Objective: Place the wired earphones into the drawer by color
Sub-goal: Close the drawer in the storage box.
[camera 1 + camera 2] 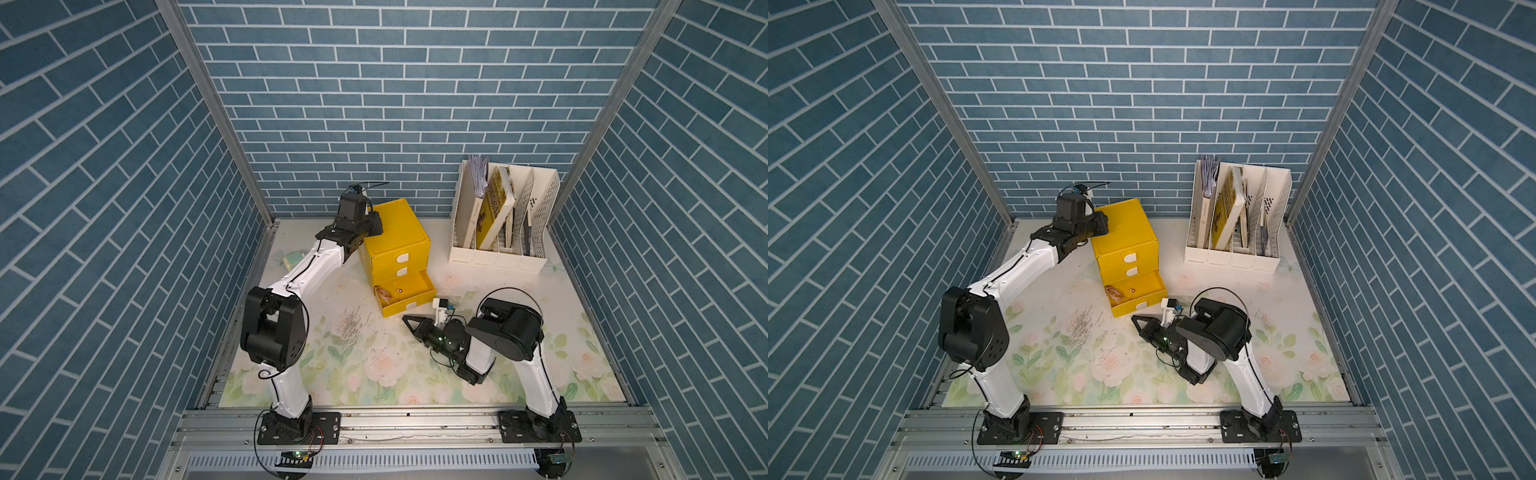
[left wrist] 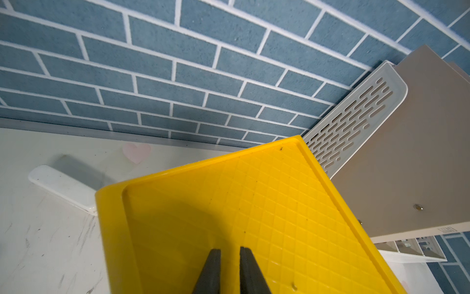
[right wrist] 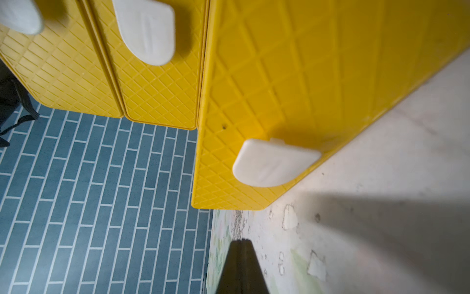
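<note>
leaning yellow book (image 1: 492,212), cover lettering illegible

**Closed gripper short of the drawer handle**

The right gripper (image 3: 241,244) shows as a dark wedge, its jaws pressed together with only a thin seam between them and nothing held. Beyond its tip, apart from it, sits the white tab handle (image 3: 274,164) of the nearest yellow drawer (image 3: 305,76). That drawer's diamond-gridded front stands forward of two other drawer fronts (image 3: 157,89), each with its own white tab. The bench (image 3: 381,203) is pale and scuffed, with faint floral print. A blue brick-pattern wall (image 3: 89,203) fills the rest.
</note>
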Robot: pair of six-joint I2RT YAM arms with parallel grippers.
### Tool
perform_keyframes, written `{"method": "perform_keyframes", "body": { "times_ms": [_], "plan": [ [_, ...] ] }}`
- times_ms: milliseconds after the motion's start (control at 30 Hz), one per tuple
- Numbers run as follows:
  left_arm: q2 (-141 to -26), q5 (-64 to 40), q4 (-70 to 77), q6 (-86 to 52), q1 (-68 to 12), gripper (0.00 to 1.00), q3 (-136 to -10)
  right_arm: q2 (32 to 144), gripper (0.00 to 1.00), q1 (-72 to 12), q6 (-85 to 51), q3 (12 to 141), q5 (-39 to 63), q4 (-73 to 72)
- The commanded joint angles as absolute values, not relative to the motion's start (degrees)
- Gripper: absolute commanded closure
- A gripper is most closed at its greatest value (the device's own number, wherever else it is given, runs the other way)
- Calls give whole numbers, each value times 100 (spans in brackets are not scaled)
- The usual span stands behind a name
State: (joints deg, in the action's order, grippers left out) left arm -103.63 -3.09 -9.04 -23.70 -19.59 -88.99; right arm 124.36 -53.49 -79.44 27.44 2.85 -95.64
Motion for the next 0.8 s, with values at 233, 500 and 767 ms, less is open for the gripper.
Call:
{"method": "perform_keyframes", "body": {
  "times_ms": [233, 500, 767],
  "plan": [
    [-10375, -465, -755, -2268, -2054, 81, -8501, 13331, 100, -4983, -7718, 3707, 228, -9671],
    [-10417, -513, -714, -2268, -2083, 83, -8324, 13620, 100, -4782, -7592, 4631, 361, -9063],
    [-10406, -520, -631, -2268, -2118, 83, -8153, 13895, 100, -4672, -7560, 5270, 341, -8656]
  ]
}}
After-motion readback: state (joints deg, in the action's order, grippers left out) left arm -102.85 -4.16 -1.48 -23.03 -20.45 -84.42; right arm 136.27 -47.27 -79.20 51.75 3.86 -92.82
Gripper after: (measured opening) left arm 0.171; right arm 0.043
